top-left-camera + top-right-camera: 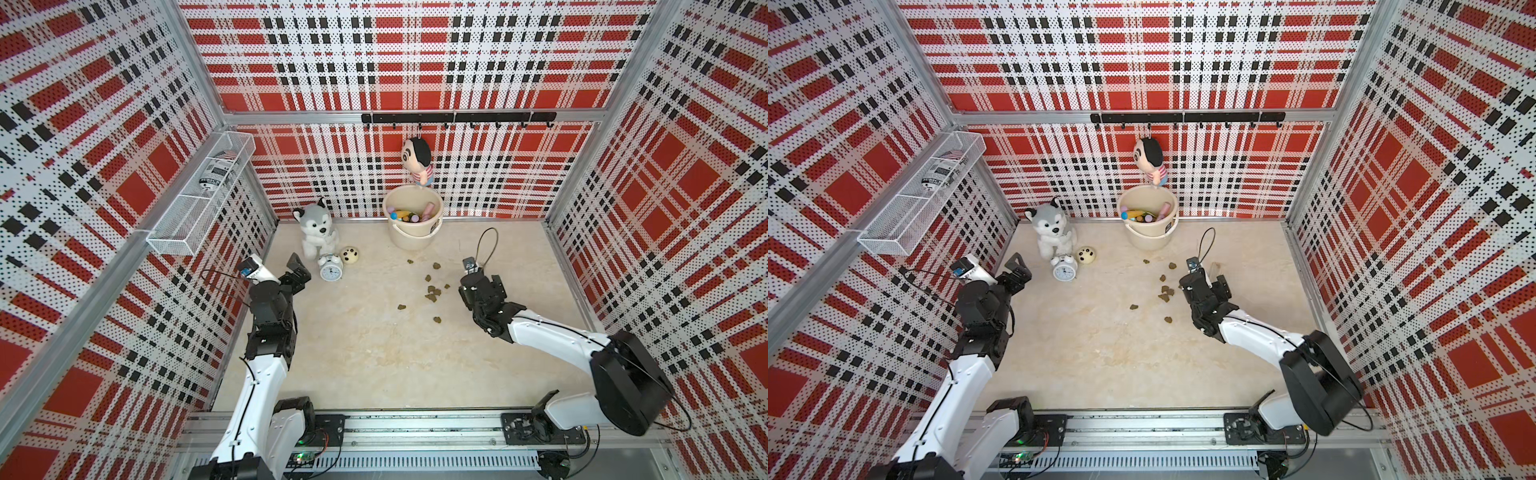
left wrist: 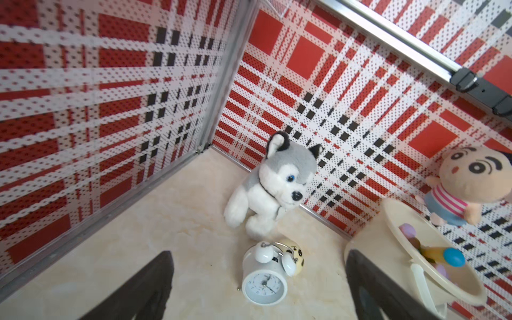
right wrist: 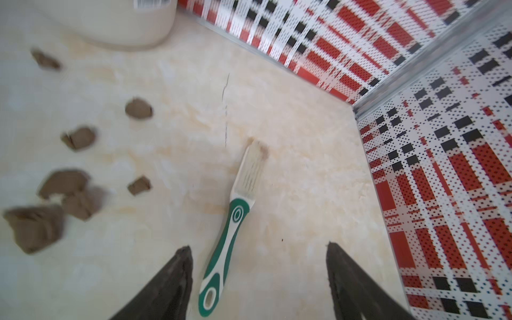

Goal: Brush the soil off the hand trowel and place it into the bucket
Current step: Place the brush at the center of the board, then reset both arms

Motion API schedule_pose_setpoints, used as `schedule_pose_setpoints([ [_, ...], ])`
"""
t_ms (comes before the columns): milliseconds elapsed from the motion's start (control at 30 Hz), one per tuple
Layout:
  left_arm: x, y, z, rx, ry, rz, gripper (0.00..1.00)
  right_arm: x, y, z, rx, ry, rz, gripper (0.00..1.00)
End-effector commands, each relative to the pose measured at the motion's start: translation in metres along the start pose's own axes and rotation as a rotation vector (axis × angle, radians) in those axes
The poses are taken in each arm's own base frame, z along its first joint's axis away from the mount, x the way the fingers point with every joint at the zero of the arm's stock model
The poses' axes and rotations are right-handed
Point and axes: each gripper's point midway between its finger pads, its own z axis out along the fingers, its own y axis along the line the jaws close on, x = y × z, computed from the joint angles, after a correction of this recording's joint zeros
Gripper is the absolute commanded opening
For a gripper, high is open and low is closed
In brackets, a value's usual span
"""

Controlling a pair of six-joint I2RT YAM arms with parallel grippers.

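The cream bucket (image 1: 411,239) (image 1: 1148,241) stands at the back wall and holds several colourful items. I cannot pick out the hand trowel among them. Brown lumps of soil (image 1: 432,291) (image 1: 1165,293) (image 3: 77,194) lie scattered on the floor in front of it. My right gripper (image 1: 482,280) (image 1: 1206,278) (image 3: 258,246) hangs open just right of the soil. Under it a green-and-white brush (image 3: 230,230) lies free on the floor, close to one finger. My left gripper (image 1: 300,270) (image 1: 1018,268) (image 2: 259,252) is open and empty beside the alarm clock.
A husky plush (image 1: 316,228), a white alarm clock (image 1: 331,272) (image 2: 263,285) and a small cream ball toy (image 1: 350,254) sit at the back left. A doll (image 1: 417,160) hangs from the hook rail above the bucket. A wire basket (image 1: 199,199) is mounted on the left wall.
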Motion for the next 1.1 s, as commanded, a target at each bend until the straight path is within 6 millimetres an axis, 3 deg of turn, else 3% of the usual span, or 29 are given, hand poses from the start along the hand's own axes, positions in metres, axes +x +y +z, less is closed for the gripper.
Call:
schedule_pose_setpoints([
  [0,-0.020,0.014,-0.011,-0.047,-0.151,-0.009,0.98,-0.007,-0.041,0.003,0.007,-0.070,0.311,0.81],
  [133,-0.003,0.022,-0.009,-0.052,-0.134,0.058,0.98,0.016,-0.108,0.010,0.127,-0.161,0.526,0.81],
  [233,0.014,0.026,-0.014,-0.023,-0.150,0.048,0.98,0.032,-0.131,0.014,0.229,-0.211,0.491,0.82],
  [367,0.044,0.022,-0.024,0.008,-0.138,0.149,0.98,0.052,-0.130,0.026,0.267,-0.232,0.446,0.83],
  [467,0.068,0.011,-0.027,0.049,-0.113,0.272,0.98,0.054,-0.120,0.045,0.231,-0.208,0.384,0.84],
  [533,0.078,0.002,-0.025,0.104,-0.097,0.283,0.98,0.042,-0.119,0.043,0.215,-0.305,0.332,0.85],
  [600,0.084,-0.001,-0.022,0.129,-0.090,0.278,0.98,0.051,-0.114,0.048,0.159,-0.337,0.347,0.88],
  [633,0.085,-0.002,-0.021,0.137,-0.093,0.279,0.98,0.057,-0.106,0.050,0.090,-0.305,0.348,0.93],
  [700,0.090,-0.001,-0.018,0.144,-0.089,0.291,0.98,0.055,-0.111,0.043,0.104,-0.388,0.358,1.00],
  [867,0.095,0.005,-0.009,0.181,-0.100,0.234,0.98,0.064,-0.122,0.047,0.142,-0.337,0.408,1.00],
  [1067,0.098,0.022,0.022,0.157,-0.026,0.161,0.98,0.061,-0.121,0.051,0.142,-0.331,0.399,1.00],
])
